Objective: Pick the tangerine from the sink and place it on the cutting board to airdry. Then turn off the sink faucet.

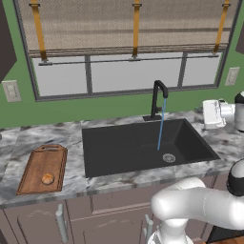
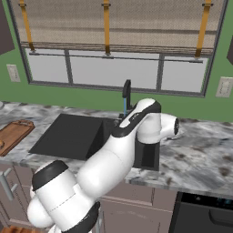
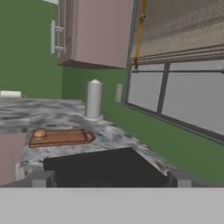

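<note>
Gripper: my gripper [image 3: 109, 178] has both finger tips spread wide at the bottom of the hand view, nothing between them; I read it as fully parted and empty.
Hand position: raised over the counter just right of the sink [image 1: 143, 147], looking left across the basin toward the cutting board.
Arm: in the right base view my white arm crosses in front of the basin's right half.
Tangerine: tangerine [image 1: 47, 178] sits on the cutting board [image 1: 40, 164], near the end away from the handle cut-out; I see it well apart from my gripper.
Cutting board: flat on the grey marbled counter [image 1: 71, 176], just left of the sink.
Sink faucet: sink faucet [image 1: 158, 97] stands behind the basin, a thin blue stream of water [image 1: 161, 126] falling from the spout toward the drain ring [image 1: 168, 157].
Beyond: a paper towel roll [image 3: 93, 99] stands upright on the counter past the board.
</note>
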